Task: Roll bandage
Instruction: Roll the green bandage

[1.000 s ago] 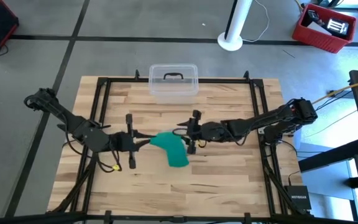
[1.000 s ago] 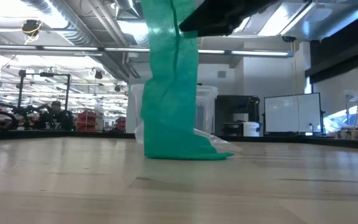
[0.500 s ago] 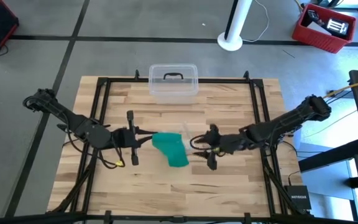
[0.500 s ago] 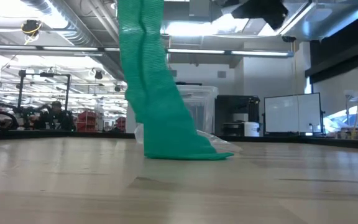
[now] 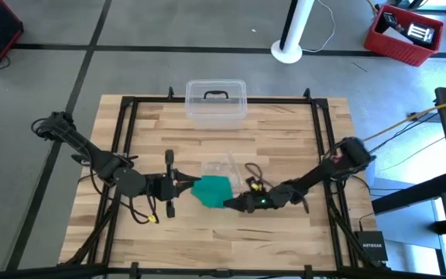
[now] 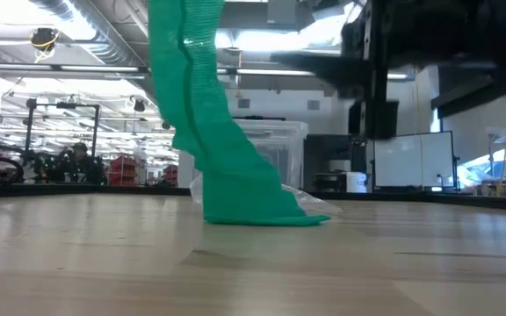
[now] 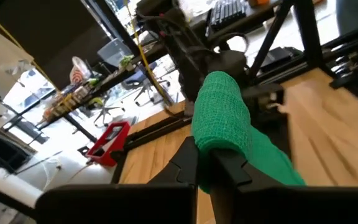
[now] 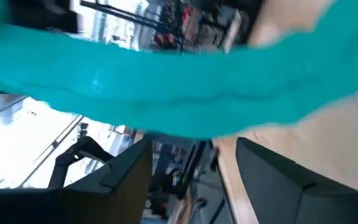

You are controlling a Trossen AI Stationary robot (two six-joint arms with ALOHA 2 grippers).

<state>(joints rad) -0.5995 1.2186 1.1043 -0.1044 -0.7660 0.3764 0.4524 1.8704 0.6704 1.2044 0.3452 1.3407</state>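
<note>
floor (image 5: pixel 169 46): grey concrete | white pole (image 5: pixel 294 29) | red crate (image 5: pixel 406 32)

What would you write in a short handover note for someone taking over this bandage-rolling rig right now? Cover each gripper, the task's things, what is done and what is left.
Left gripper: shut on the rolled end of the bandage, held up off the table; in the left wrist view the green roll sits between its fingers.
Right gripper: open, low beside the bandage's right edge, with the strip passing just in front of its fingers.
Bandage: the loose tail hangs down to the wooden table and rests on it, next to a clear plastic wrapper.
Done: rolling has begun.
Left: wind in the hanging tail.
</note>
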